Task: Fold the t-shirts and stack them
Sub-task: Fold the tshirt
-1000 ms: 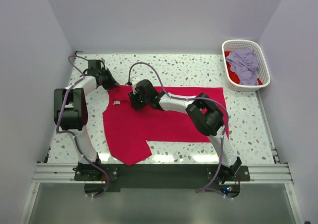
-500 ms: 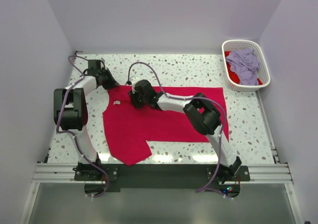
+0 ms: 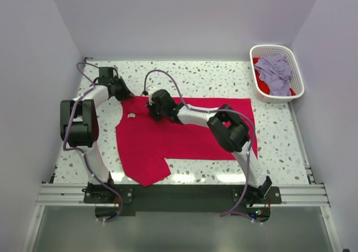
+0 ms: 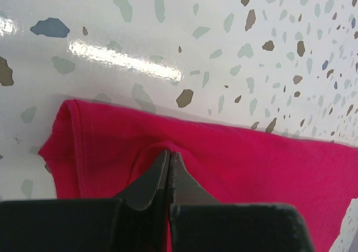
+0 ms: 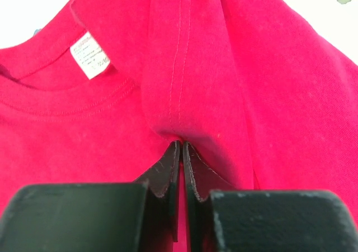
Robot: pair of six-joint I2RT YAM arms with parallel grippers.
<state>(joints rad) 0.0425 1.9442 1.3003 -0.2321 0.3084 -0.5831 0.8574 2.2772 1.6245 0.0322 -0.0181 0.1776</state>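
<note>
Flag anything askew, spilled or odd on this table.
Nothing is spilled or damaged. The red t-shirt lies spread but puckered where the left tool pinches its far-left corner and the right tool pinches beside the collar. In the white basket, a lavender t-shirt sits crumpled over red cloth.

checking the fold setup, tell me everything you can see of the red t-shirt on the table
The red t-shirt is soft crimson cloth, spread mostly flat on the table, neck to the left, one sleeve pointing toward the near edge. A white label shows inside the collar. The left gripper is shut on a far hemmed corner; the right gripper is shut on a raised fold beside the collar.
</note>
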